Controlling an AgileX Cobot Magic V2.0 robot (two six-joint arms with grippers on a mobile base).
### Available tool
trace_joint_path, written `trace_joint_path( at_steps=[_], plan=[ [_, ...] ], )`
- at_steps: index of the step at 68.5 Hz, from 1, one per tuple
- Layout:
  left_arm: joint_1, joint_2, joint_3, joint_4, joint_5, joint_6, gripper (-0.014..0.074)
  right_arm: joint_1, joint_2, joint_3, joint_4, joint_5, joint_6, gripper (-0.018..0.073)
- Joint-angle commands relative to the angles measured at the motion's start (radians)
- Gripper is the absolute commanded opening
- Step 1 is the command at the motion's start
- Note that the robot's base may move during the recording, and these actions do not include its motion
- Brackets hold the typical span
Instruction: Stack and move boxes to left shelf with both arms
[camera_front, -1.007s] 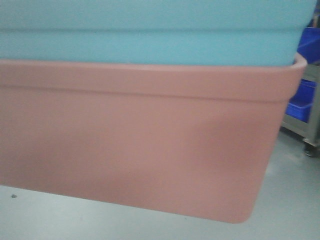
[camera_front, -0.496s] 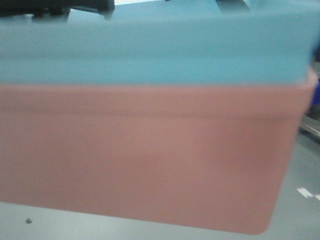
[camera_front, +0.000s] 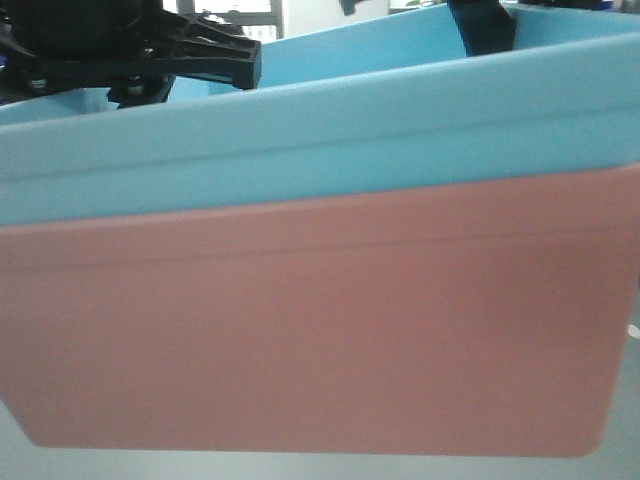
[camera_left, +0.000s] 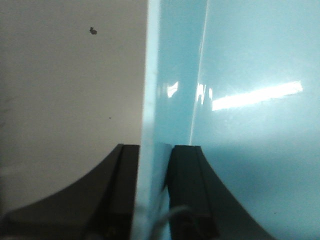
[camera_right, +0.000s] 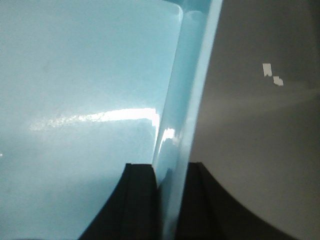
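Front view: the stack has dropped in frame and tipped since a second ago. The blue box (camera_front: 320, 140) is nested in the pink box (camera_front: 320, 340), right end high, and the left arm (camera_front: 150, 50) and right arm (camera_front: 480, 25) now show above the rim. The crate rack has slid out of sight, so I reckon we're swinging round. There's no left shelf in view yet.

Left wrist: the left gripper (camera_left: 152, 150) is clamped on the blue box's side wall, with bare floor (camera_left: 65, 100) beyond it.

Right wrist: the right gripper (camera_right: 170, 170) is pinching the opposite wall, with tape marks (camera_right: 270, 72) on the floor. Nothing blocks the way that I can see.
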Motion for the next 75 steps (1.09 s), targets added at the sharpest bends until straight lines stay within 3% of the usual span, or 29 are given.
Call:
trace_joint_path(
  at_steps=[1,15,35,75],
  plan=[
    [-0.040,-0.028,-0.071,-0.049,-0.197,0.014,-0.0012,0.034,-0.043,-0.055,0.046,0.014,-0.006,0.0057],
    [-0.040,-0.028,-0.118,-0.049,-0.110,0.014,-0.0012,0.034,-0.043,-0.055,0.044,0.014,-0.006,0.0057],
    [-0.040,-0.028,-0.118,-0.018,-0.097,0.018,-0.0012,0.034,-0.043,-0.055,0.043,0.016,-0.006,0.0057],
    [-0.040,-0.028,-0.118,-0.026,-0.117,0.018,-0.0012,0.034,-0.043,-0.055,0.043,0.017,-0.006,0.0057]
  ],
)
